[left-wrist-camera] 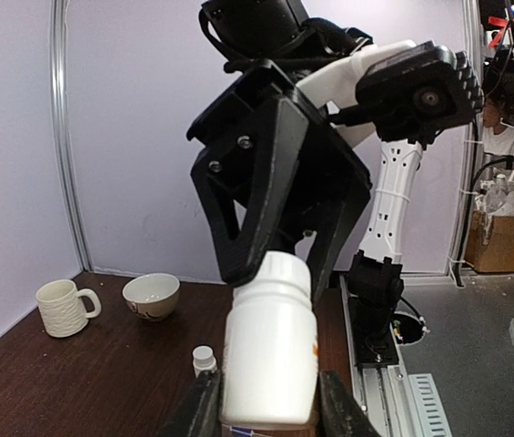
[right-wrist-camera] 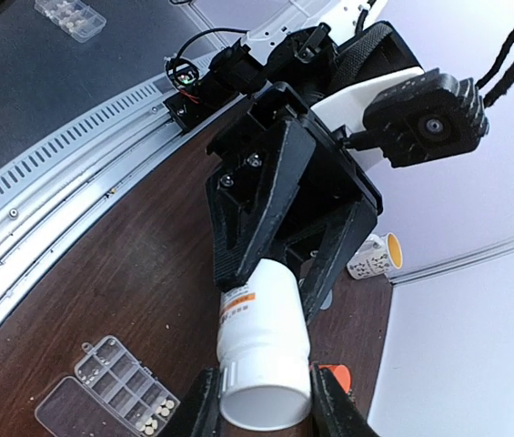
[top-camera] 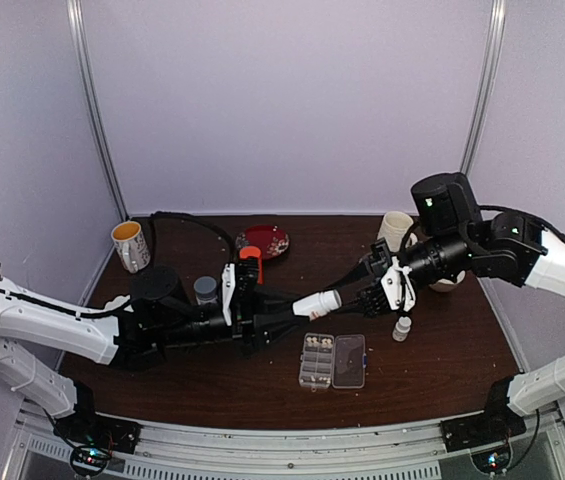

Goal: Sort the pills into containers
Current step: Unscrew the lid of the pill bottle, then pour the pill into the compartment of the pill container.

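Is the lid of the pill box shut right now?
No, the pill box lies open, its clear lid folded out flat beside it.

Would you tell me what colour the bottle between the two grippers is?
The bottle is white, with an orange-marked label; best seen in the right wrist view.

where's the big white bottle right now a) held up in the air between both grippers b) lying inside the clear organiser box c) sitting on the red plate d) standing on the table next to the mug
a: the white bottle is off the table, lying sideways, with the left gripper clamped on its labelled body and the right gripper on its other end.
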